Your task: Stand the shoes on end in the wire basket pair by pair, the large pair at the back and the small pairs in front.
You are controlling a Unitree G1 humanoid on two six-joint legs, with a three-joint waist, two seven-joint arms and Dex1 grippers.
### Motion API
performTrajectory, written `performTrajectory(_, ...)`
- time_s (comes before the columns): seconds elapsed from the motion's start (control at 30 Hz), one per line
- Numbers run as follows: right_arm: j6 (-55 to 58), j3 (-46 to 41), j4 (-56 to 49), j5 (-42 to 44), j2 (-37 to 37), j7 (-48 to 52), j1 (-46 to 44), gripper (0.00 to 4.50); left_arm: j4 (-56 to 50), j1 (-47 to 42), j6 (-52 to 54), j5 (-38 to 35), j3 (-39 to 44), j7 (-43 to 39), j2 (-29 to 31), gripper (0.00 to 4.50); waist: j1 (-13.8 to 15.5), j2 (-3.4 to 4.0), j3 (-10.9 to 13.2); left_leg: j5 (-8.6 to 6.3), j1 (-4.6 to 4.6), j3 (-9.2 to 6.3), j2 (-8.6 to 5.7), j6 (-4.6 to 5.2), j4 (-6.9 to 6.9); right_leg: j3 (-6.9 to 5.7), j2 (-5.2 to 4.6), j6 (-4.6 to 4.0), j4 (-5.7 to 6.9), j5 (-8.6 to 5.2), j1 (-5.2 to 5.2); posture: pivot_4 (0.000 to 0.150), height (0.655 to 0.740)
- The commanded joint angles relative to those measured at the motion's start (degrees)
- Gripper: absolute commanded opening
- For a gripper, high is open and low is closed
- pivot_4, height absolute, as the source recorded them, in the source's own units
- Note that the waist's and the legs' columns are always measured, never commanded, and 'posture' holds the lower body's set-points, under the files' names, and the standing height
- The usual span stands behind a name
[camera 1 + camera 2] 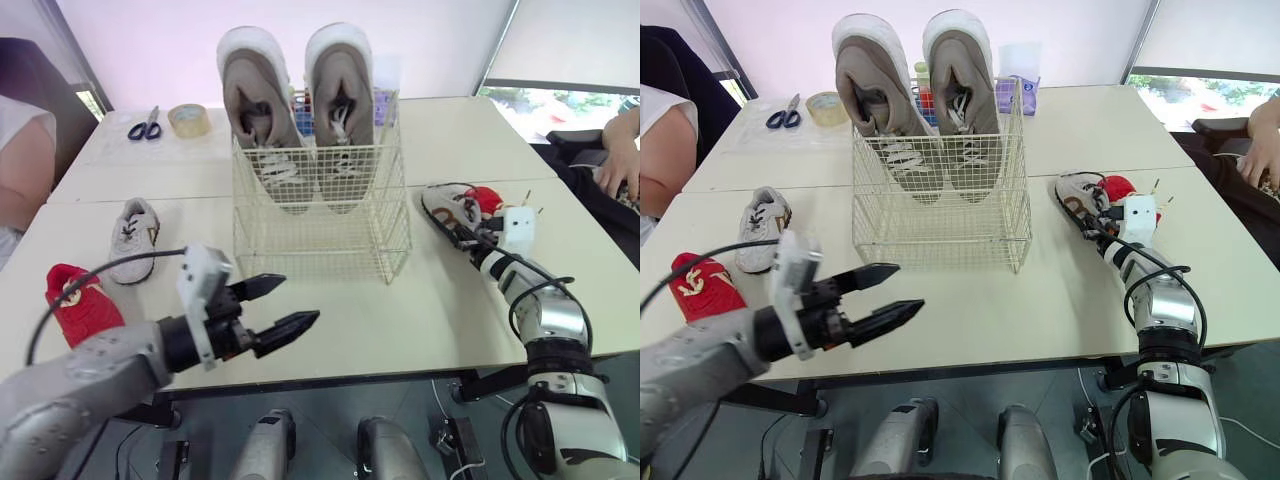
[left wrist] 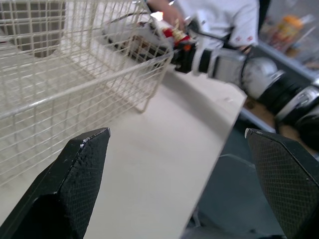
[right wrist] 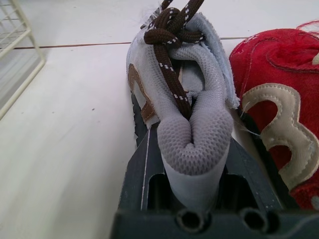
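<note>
Left gripper (image 1: 300, 298): jaws apart, empty, over the front edge of the pale bench (image 1: 400, 320).
Right gripper (image 1: 468, 236): jaws clamped on a small grey brown-laced shoe (image 3: 194, 134), just beside a small red shoe (image 3: 279, 99).
Beyond: cream wire basket (image 1: 320, 240), large grey pair of shoes (image 1: 300, 100) on end at its back.

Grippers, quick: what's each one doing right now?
Left gripper: open, holding nothing.
Right gripper: closed on the small grey shoe.

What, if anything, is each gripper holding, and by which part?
The right gripper pinches the grey shoe by its heel collar; the left gripper is open and holds nothing.
</note>
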Motion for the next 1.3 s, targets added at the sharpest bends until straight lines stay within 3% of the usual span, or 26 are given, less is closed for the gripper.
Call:
performTrajectory(0.03, -4.5, -5.0, -8.0, 2.7, -5.3, 2.0, -7.0, 0.61, 5.7, -2.5, -1.4, -10.2, 8.8, -1.7, 3.4, 4.5, 0.0, 0.19, 0.1, 0.0, 0.0, 0.02, 0.0, 0.0, 0.0, 0.0, 0.0, 0.01, 0.02, 0.0, -0.03, 0.15, 0.74)
performTrajectory(0.4, -6.8, 0.2, -19.5, 8.5, -11.0, 18.7, -21.7, 0.61, 24.8, -25.1, -4.3, -15.8, 9.2, 3.7, 2.1, 4.5, -0.2, 0.02, 0.2, 0.0, 0.01, 0.02, -0.02, -0.01, -0.11, 0.09, 0.08, 0.02, 0.06, 0.02, 0.01, 0.15, 0.74)
performTrajectory(0.67, -6.6, 6.3, -23.5, 10.1, -10.6, 29.5, -29.5, 0.61, 33.0, -35.5, -0.6, -19.7, 8.8, 1.5, 2.7, 4.5, -0.3, -0.09, 0.3, -0.01, 0.0, -0.02, -0.05, -0.01, -0.17, 0.13, 0.1, 0.05, 0.12, 0.03, -0.05, 0.15, 0.74)
performTrajectory(1.03, -8.5, 11.3, -29.0, 9.6, -7.6, 35.1, -29.0, 0.61, 34.8, -43.0, 3.1, -18.4, 5.0, -0.1, 0.5, 4.5, -0.2, -0.22, 0.3, 0.01, 0.01, -0.03, -0.07, -0.07, -0.13, 0.17, 0.11, 0.11, 0.13, 0.07, -0.03, 0.15, 0.74)
performTrajectory(1.3, -12.7, 15.3, -29.4, 5.9, -5.6, 36.7, -27.8, 0.61, 33.6, -43.6, 5.2, -17.4, 3.1, -0.9, -1.7, 4.5, -0.7, -0.23, 0.3, 0.04, 0.01, -0.03, -0.07, -0.12, -0.14, 0.18, 0.11, 0.12, 0.18, 0.08, -0.05, 0.15, 0.74)
